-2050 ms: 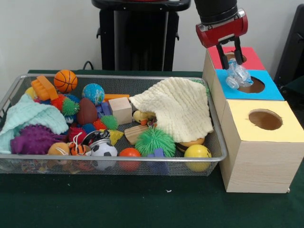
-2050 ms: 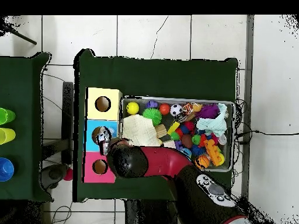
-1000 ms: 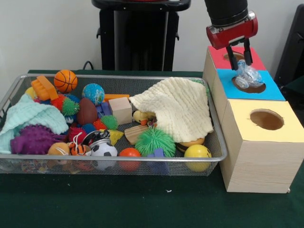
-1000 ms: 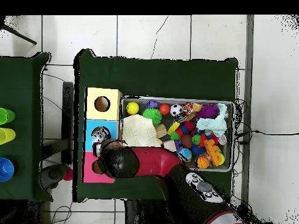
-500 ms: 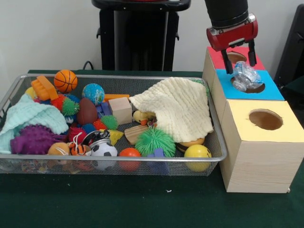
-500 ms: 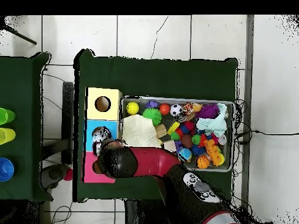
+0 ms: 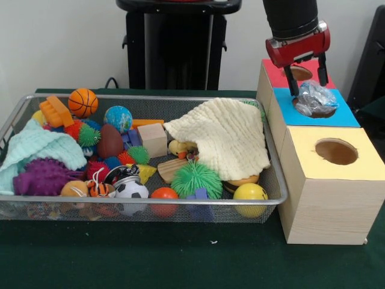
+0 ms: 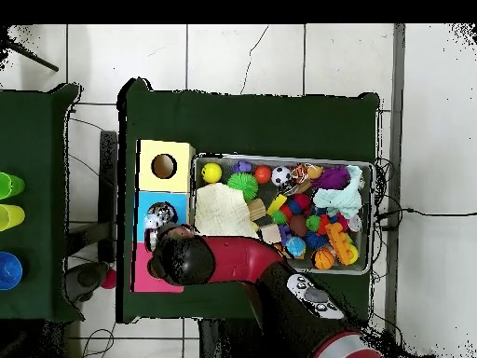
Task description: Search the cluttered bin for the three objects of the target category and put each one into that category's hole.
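One crumpled plastic wrapper (image 7: 315,99) sat over the blue box's hole (image 7: 319,111), between and just below the spread fingers of the gripper (image 7: 308,75); the arm (image 7: 293,21) had moved mostly sideways and slightly down.

Arm enters from the top right of the front view, black forearm vertical, red wrist band below it. Gripper (image 7: 308,75) points down at a tilt, fingers (image 7: 294,83) spread apart. In the overhead view the red arm reaches from bottom right toward centre left.
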`<action>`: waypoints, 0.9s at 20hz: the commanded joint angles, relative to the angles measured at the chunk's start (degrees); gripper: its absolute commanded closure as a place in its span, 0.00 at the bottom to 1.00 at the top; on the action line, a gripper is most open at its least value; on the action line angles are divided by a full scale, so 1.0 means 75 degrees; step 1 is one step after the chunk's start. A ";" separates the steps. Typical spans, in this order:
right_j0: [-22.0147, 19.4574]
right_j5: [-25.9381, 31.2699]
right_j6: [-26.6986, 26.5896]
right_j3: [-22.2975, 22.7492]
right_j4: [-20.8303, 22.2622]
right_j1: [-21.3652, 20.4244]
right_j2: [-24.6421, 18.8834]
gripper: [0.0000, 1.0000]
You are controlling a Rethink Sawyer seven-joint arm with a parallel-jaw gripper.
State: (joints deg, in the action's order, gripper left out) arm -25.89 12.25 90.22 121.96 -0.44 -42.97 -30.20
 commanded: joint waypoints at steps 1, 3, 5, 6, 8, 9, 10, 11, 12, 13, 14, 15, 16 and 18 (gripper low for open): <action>-0.0076 -0.0304 0.1408 -0.0324 -0.0193 0.0217 0.0234 0.00; -0.0090 -0.0278 0.1389 -0.0307 -0.0177 0.0172 0.0231 0.00; 0.0056 -0.0083 0.1258 -0.0432 -0.0075 0.0084 0.0443 0.00; 0.0152 0.0004 0.1214 -0.0510 -0.0023 0.0039 0.0597 0.00; 0.0309 0.0107 0.1163 -0.0611 0.0060 -0.0045 0.0854 0.00; 0.0382 0.0195 0.1121 -0.0666 0.0101 -0.0102 0.0976 0.00; 0.0432 0.0348 0.1048 -0.0719 0.0134 -0.0159 0.1051 0.00; 0.0470 0.0464 0.1001 -0.0751 0.0141 -0.0218 0.1107 0.00; 0.0491 0.0486 0.1024 -0.0750 0.0091 -0.0244 0.1117 0.00; 0.0502 0.0515 0.1024 -0.0745 0.0053 -0.0269 0.1133 0.00; 0.0507 0.0545 0.0998 -0.0764 0.0042 -0.0279 0.1137 0.00; 0.0512 0.0575 0.0972 -0.0783 0.0031 -0.0288 0.1141 0.00; 0.0532 0.0636 0.0952 -0.0816 0.0020 -0.0310 0.1163 0.00; 0.0549 0.0768 0.0908 -0.0828 0.0002 -0.0391 0.1174 0.00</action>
State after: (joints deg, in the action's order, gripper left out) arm -22.07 12.30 90.22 121.68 -0.44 -44.74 -24.92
